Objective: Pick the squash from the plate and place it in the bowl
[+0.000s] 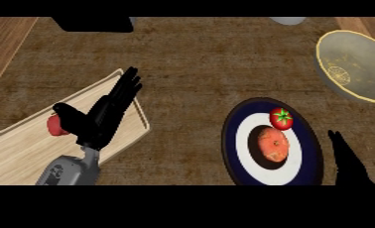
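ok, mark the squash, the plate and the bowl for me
squash [273,143], head view, middle of its orange top
plate [229,142], head view, dark blue rim, left side
bowl [353,53], head view, inner wall

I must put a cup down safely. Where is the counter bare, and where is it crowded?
Bare: the wide middle between the board and the plate, and the strip above the plate, left of the bowl. Crowded: the right side, where plate, bowl and right hand lie close; the left hand is over the board.
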`<state>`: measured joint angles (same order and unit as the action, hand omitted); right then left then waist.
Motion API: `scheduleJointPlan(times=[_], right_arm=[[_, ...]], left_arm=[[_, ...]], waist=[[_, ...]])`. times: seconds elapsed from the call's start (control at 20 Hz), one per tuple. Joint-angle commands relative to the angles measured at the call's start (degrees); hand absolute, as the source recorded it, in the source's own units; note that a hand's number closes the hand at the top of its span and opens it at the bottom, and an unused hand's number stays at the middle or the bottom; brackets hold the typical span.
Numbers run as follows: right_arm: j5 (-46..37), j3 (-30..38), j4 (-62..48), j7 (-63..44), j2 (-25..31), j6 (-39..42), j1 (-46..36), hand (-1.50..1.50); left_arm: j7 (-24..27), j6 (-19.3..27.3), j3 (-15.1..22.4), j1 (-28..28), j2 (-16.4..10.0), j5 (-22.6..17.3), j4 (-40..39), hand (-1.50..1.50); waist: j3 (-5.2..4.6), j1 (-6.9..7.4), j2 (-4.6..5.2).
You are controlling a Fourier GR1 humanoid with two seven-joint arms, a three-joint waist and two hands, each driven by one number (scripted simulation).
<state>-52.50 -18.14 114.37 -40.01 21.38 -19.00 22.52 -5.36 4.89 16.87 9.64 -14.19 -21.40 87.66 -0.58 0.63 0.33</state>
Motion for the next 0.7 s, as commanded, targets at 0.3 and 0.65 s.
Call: scheduleJointPlan(times=[0.3,0.65], right_arm=[[-5.7,-5.7,4.1,-33.9,-11.8,29.9,-17.9,-1.50],[-4.2,-0.1,-3.9,-36.5,-17.4,36.4,-24.1,-1.50]], left_arm=[[-1.1,1.5,0.8,-1.4,1.9,1.2,2.4,0.00],[0.2,0.2,-0.5,0.8,2.5,1.7,-1.6,0.00]], waist=[[0.44,0.48,-0.28],[0.46,-0.13,0.00]])
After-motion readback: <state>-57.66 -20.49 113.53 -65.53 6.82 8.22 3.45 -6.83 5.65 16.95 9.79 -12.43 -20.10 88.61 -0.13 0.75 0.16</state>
